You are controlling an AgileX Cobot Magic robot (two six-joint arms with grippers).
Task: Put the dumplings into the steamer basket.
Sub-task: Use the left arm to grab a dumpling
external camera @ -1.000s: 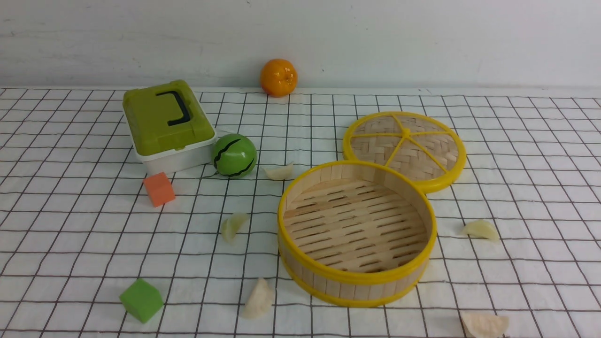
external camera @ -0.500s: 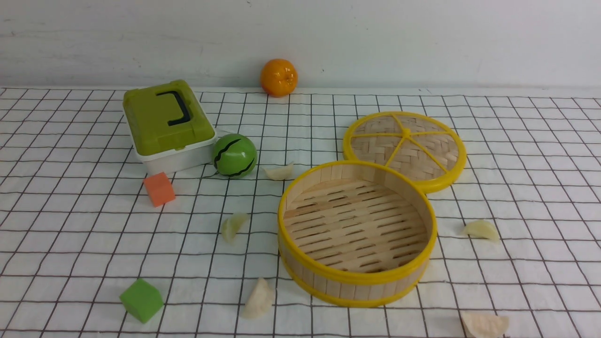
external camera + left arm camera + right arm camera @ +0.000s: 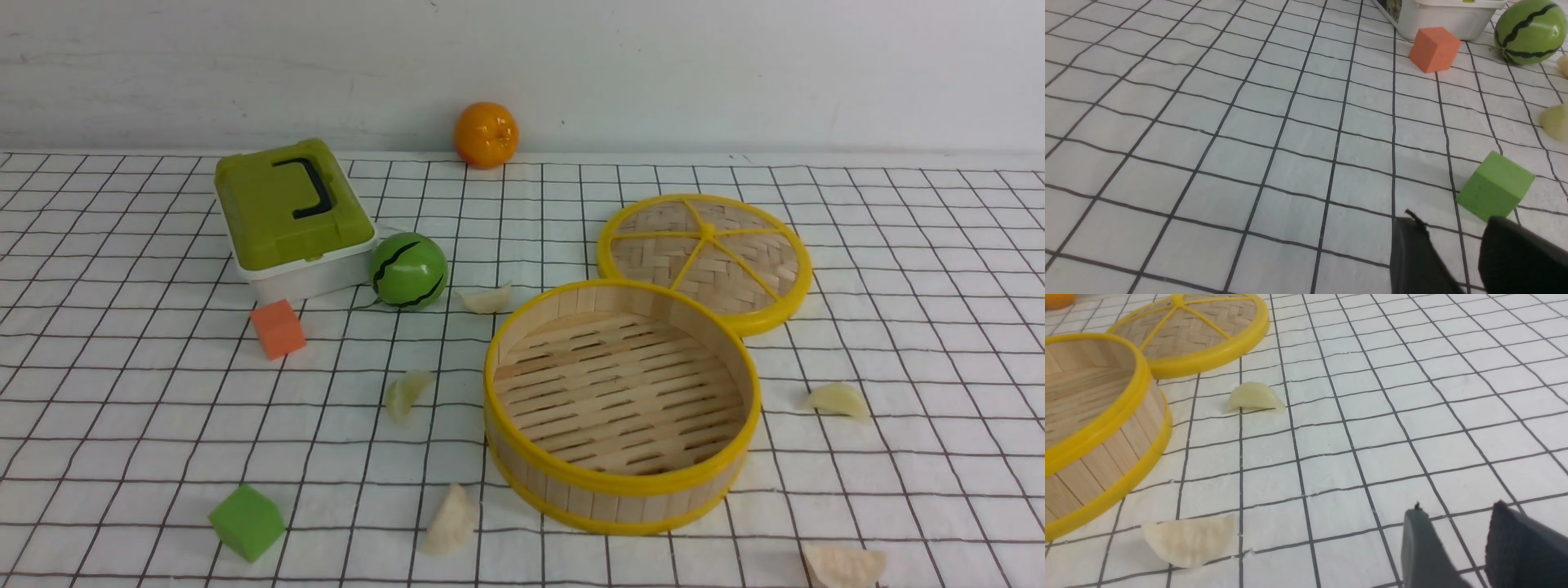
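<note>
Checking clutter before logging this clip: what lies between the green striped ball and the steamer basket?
One dumpling lies between the green striped ball and the steamer basket, touching neither. The front view shows it.

Bright, even, diffuse light is filling all three views. Shadows are falling soft and faint; one is lying against the green cube (image 3: 1494, 185) just beyond the left claw (image 3: 1453, 228). A small glare spot is glinting on the orange (image 3: 486, 135). The dark fingers (image 3: 1412, 261) of that claw and of the right claw (image 3: 1453, 516) are showing slightly blurred.
</note>
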